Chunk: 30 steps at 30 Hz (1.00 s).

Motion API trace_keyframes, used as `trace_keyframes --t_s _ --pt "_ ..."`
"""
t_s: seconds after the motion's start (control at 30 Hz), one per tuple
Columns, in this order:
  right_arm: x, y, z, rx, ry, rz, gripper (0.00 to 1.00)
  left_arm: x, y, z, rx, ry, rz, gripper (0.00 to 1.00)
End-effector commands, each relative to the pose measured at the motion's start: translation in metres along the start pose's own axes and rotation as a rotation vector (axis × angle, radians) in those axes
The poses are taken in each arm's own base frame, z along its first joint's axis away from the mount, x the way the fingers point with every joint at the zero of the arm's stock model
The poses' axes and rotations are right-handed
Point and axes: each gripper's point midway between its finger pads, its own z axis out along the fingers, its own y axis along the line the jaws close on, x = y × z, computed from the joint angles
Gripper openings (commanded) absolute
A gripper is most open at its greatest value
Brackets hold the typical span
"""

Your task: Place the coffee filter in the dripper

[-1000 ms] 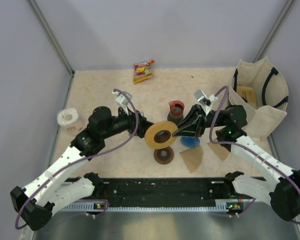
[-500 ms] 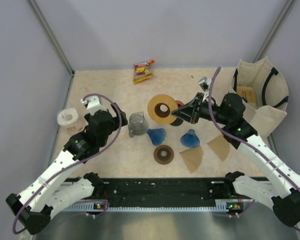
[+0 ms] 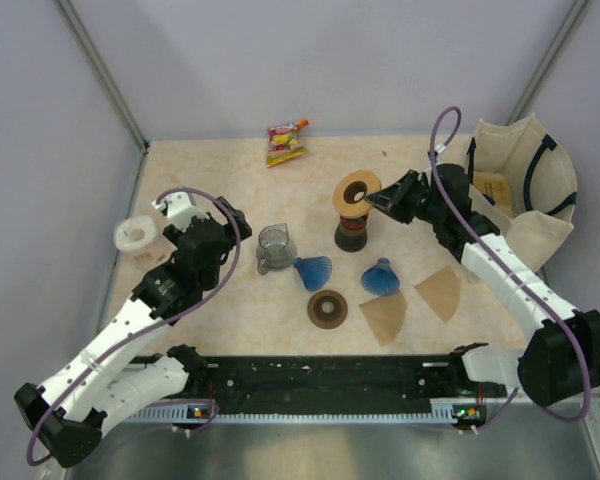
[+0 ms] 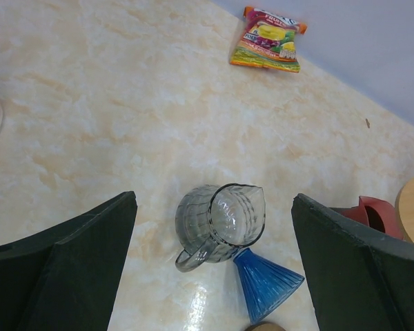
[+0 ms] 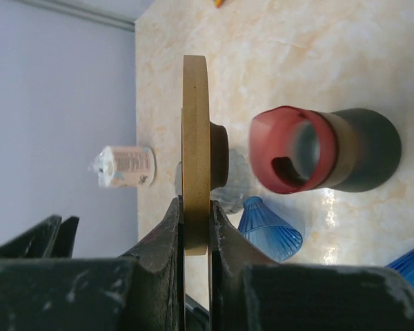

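Marbled beige tabletop, plain grey walls on three sides.

Right gripper: jaws clamped on the rim of a wooden disc. The wrist view shows it edge-on, its centre collar facing the red-rimmed cup. From above, the disc sits over the cup's mouth. Cannot tell whether it touches the rim.

Left gripper: fingers wide apart, holding nothing, hovering to the left of the glass pitcher.

Outward from the cup:
- Blue dripper cone on its side, just in front.
- Second blue cone beside the pitcher.
- Second wooden ring lying flat, nearer the arm bases.
- Coffee filter flat on the table next to that ring, and a second filter just right of it. Both are well apart from either gripper, and neither is in a dripper.

Judgement: the step in hand looks like seating the disc on the cup as a stand. Filter placement is not yet begun.

To do it well:
- Bring the disc level with the cup's rim before lowering.
- Centre its hole over the mouth.
- Let go only once it rests all round.
- The cup looks a narrow footing, so a sideways drag on release could tip it.
- Withdraw upward, not across the cones.

Further out: snack packet, tote bag, white roll.
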Motion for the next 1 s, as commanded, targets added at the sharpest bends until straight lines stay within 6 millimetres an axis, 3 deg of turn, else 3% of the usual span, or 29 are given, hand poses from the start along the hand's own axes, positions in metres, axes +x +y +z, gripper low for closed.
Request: trace_keyframes --t_s 0.0,0.4,0.97 --pt "-0.015 0.007 0.008 -0.058 -0.032 0.153 0.0 -0.002 -0.008 0.002 0.04 -0.021 -0.025 0.99" --pt "-0.005 -0.017 0.031 -0.055 -0.003 0.272 0.0 0.012 0.006 0.0 0.023 0.004 -0.002 0.99" --pt "0.012 -0.063 0.041 -0.031 0.025 0.335 0.0 0.024 0.007 0.002 0.025 0.043 0.022 0.99"
